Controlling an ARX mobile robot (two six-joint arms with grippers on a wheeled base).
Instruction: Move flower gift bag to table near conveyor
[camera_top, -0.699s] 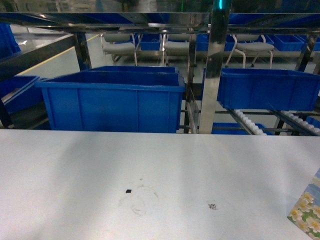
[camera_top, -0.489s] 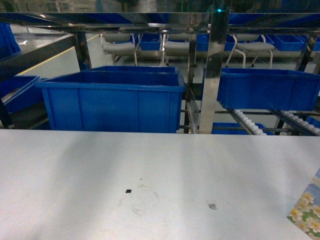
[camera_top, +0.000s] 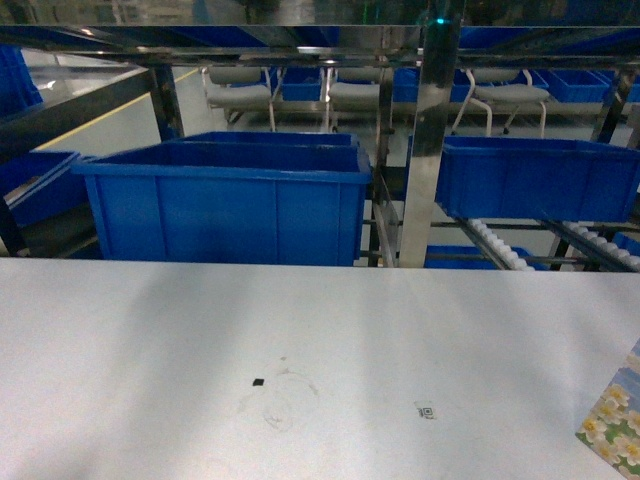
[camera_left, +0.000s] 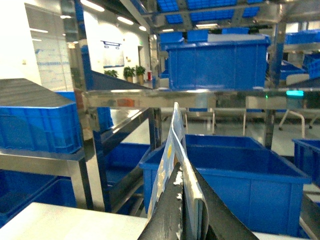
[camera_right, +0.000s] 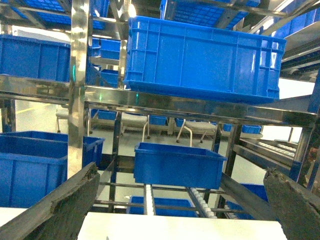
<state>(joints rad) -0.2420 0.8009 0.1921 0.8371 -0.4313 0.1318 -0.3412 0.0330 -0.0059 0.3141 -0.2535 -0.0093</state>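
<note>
The left gripper (camera_left: 186, 210) was clamped on the flower gift bag (camera_left: 172, 165); the right gripper (camera_right: 182, 200) gaped empty above the table (camera_top: 300, 360), blue bins (camera_top: 225, 200) beyond it.

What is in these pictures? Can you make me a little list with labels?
Left end effector: shut on bag
Bag: flowery, edge-on to the left wrist camera
Right end effector: open, empty
Table: white, small black marks
Conveyor: steel, white rollers, behind table
Bins: blue, behind table
</note>
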